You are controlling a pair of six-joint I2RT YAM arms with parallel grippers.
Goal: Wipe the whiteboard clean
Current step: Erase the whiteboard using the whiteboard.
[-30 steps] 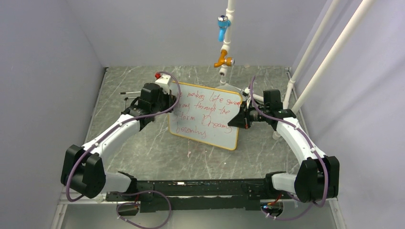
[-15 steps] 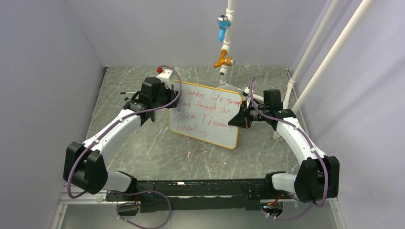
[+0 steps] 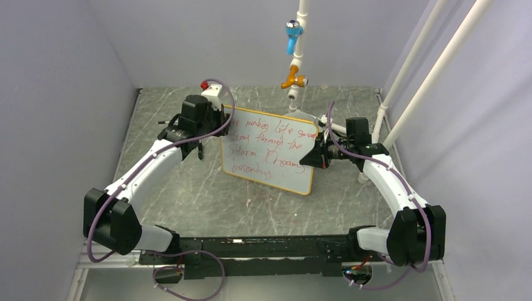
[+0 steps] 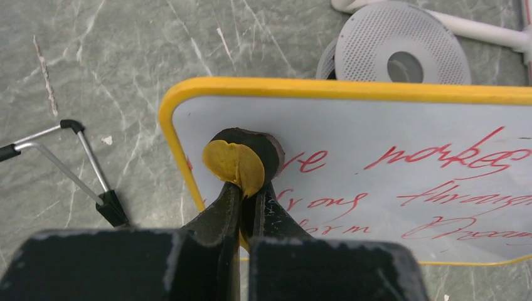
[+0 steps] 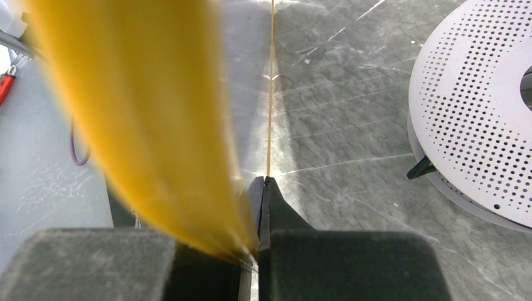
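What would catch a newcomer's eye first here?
The whiteboard, covered in red handwriting, stands mid-table with the right gripper shut on its right edge. The left gripper pinches a small round yellow pad at the board's top-left corner. A perforated grey disc lies behind it.

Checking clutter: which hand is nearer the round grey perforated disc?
Right. The right hand, clamped on the right edge of the orange-framed rectangular whiteboard, has the round grey perforated disc beside it; the left hand is at the opposite corner.
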